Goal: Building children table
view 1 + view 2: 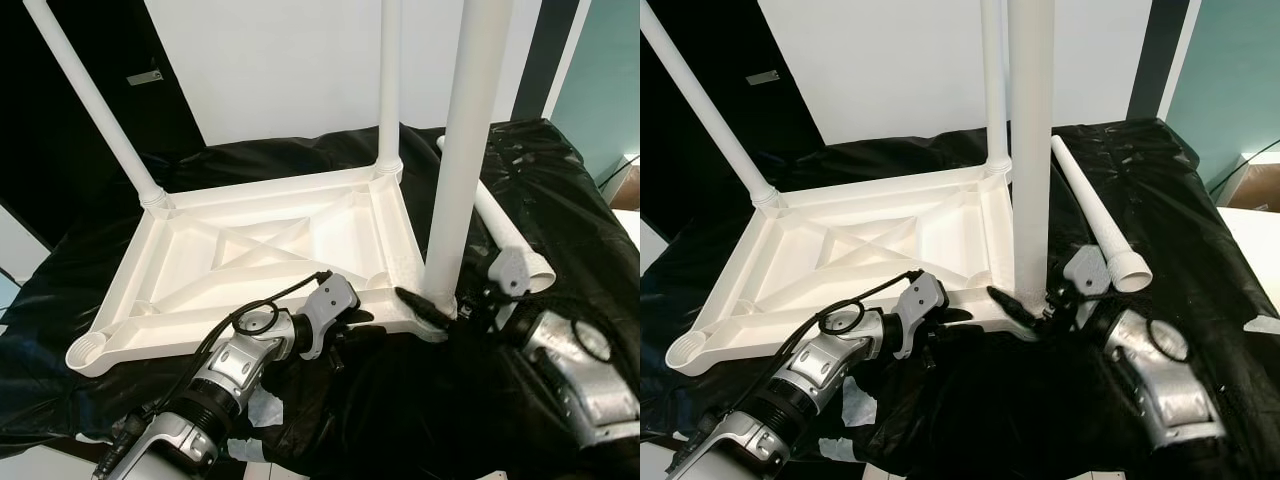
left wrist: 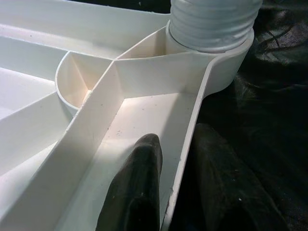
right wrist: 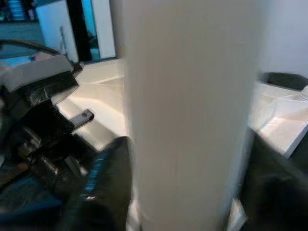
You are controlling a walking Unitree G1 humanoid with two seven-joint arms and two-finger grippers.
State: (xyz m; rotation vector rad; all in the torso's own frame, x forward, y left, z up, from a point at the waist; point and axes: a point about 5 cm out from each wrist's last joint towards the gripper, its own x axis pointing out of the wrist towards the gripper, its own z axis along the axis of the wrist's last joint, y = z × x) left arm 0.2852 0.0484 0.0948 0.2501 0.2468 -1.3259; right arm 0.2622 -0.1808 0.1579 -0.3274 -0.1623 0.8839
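Note:
The white plastic tabletop lies upside down on a black cloth. Legs stand in its far-left socket and far-right socket. A third leg stands upright in the near-right corner socket, and my right gripper is shut on its base, one finger on each side in the right wrist view. My left gripper is shut on the tabletop's near rim, one finger inside the rim and the other outside. A loose leg lies on the cloth to the right. The near-left socket holds nothing.
The black cloth covers the whole work surface and hangs over its edges. A white wall stands behind, a dark door at the left. A cardboard box sits at the right edge. A pale scrap lies near my left arm.

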